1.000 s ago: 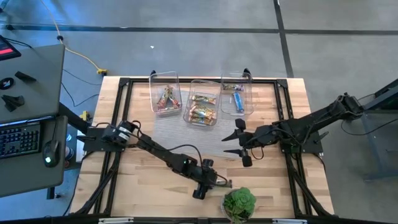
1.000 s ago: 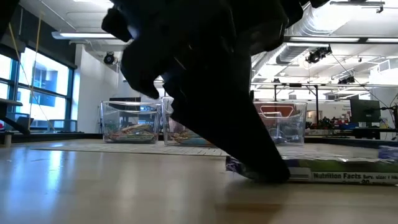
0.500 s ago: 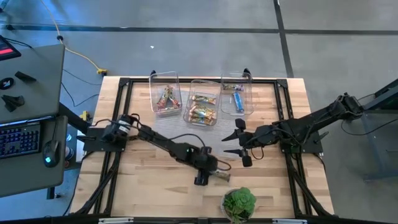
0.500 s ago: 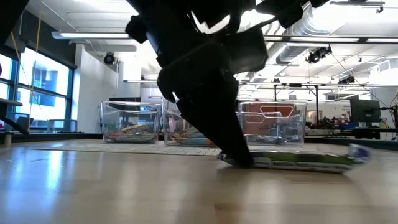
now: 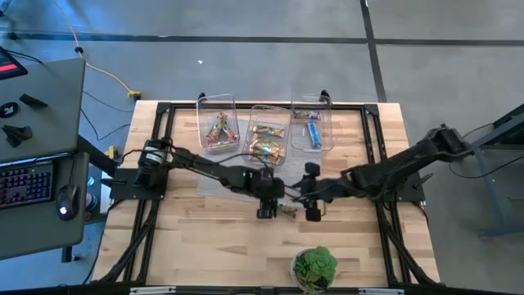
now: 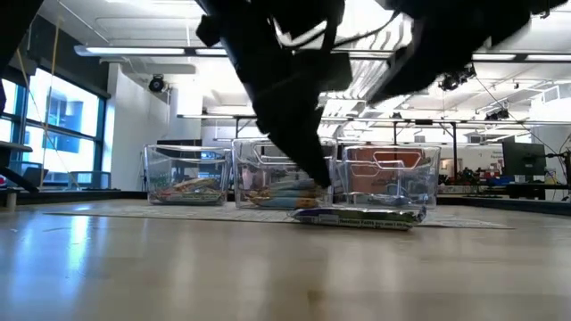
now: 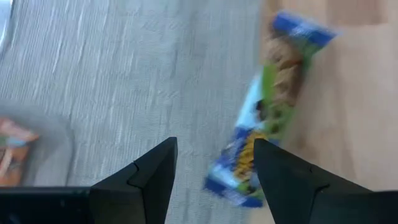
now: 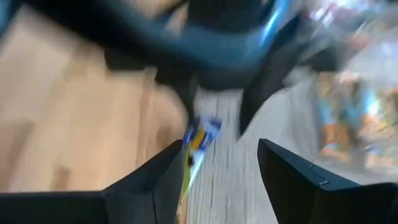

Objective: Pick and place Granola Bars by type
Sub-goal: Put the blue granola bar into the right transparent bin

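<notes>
One Granola Bar (image 7: 268,112), in a blue and green wrapper, lies flat on the wood at the edge of the grey mat (image 7: 124,74), near the table's middle (image 5: 288,211). My left gripper (image 5: 270,209) is open above it, pointing steeply down, with the bar outside its fingers beside one fingertip. My right gripper (image 5: 306,197) is open just right of the bar and faces it (image 8: 199,140). Other bars lie in three clear bins at the far side. My left gripper does not touch the bar; its fingers are above it. The fingers come from above, slanting down. The bar lies flat on the table, nothing between the two fingers.
The three clear bins stand in a row at the far edge: left (image 5: 219,123), middle (image 5: 268,135), right (image 5: 312,123). A green potted plant (image 5: 315,266) stands at the near edge. Bare wood lies to the near left and near right.
My left gripper has gone from beside the plant toward the far edge and the bins, rising a little. The bar has slid along the table with it, up to the mat's edge. My right gripper has sunk almost straight down.
</notes>
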Available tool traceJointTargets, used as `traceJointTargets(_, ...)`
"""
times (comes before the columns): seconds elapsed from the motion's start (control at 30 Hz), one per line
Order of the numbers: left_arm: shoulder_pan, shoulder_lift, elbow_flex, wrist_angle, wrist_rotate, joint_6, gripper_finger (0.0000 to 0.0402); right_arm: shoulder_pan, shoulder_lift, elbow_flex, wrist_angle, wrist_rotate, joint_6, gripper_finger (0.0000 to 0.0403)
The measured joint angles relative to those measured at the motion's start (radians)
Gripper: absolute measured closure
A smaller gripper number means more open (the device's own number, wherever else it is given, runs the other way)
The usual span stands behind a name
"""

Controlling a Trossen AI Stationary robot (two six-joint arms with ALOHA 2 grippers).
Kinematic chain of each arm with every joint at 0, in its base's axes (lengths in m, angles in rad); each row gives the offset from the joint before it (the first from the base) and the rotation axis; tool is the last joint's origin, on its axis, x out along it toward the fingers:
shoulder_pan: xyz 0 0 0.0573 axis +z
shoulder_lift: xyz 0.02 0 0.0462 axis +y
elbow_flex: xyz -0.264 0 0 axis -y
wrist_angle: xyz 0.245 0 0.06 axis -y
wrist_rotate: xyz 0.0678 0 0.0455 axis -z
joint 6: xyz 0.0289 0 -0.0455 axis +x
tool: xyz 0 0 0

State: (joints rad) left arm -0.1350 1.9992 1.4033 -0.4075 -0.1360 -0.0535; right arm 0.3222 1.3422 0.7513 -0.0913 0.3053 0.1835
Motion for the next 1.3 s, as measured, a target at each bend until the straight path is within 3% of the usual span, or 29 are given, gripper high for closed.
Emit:
traceJointTargets(0.2, 0.043, 0.0, -0.001, -0.031, 0.032, -0.029, 0.0195, -0.006, 0.194, -0.001, 0.064, -0.062, 0.078, 0.0215)
traceJointTargets(0.4, 0.06, -0.086, -0.001, -0.103, 0.0, -0.108, 0.0195, -0.011, 0.295, 0.0, 0.155, -0.152, 0.172, 0.0215)
traceJointTargets(0.6, 0.057, -0.224, 0.002, -0.12, -0.084, -0.114, 0.0195, 0.013, 0.373, 0.0, 0.166, -0.057, 0.155, 0.0215)
traceJointTargets(1.1, 0.057, -0.54, 0.003, -0.25, -0.238, -0.135, 0.0195, 0.019, 0.404, 0.001, 0.142, -0.077, 0.086, 0.0217)
traceJointTargets(1.3, 0.057, -0.559, 0.003, -0.268, -0.24, -0.139, 0.0195, -0.001, 0.403, 0.0, 0.148, -0.108, 0.057, 0.0276)
